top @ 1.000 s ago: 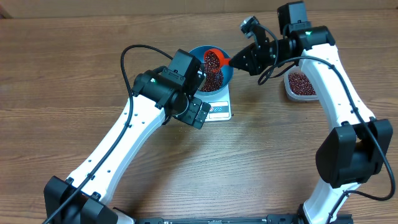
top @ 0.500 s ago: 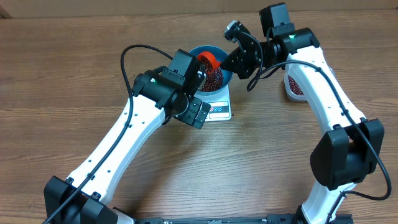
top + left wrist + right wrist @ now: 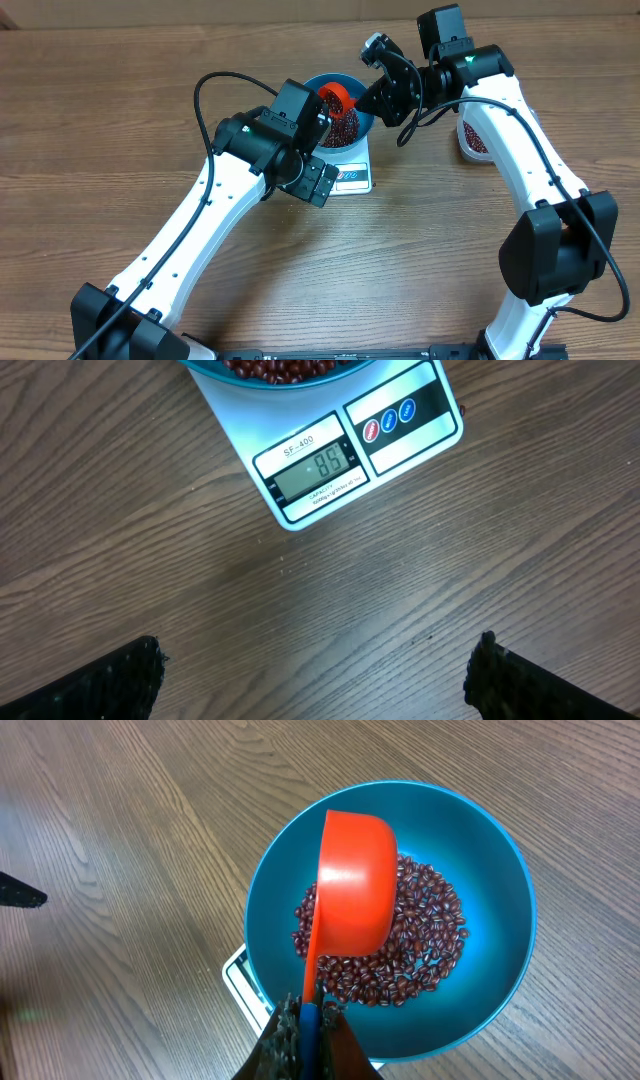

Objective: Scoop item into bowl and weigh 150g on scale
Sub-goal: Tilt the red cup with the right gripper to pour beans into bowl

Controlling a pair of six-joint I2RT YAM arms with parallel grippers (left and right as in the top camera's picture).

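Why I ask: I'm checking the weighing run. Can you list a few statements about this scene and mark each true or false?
1. The blue bowl sits on the scale. True.
2. The bowl is empty. False: beans lie in its bottom.
3. The left gripper holds the red scoop. False: the right gripper is shut on it, over the bowl; the left gripper is open and holds nothing.
4. A clear tub with more beans stands on the table, apart from the scale. True.
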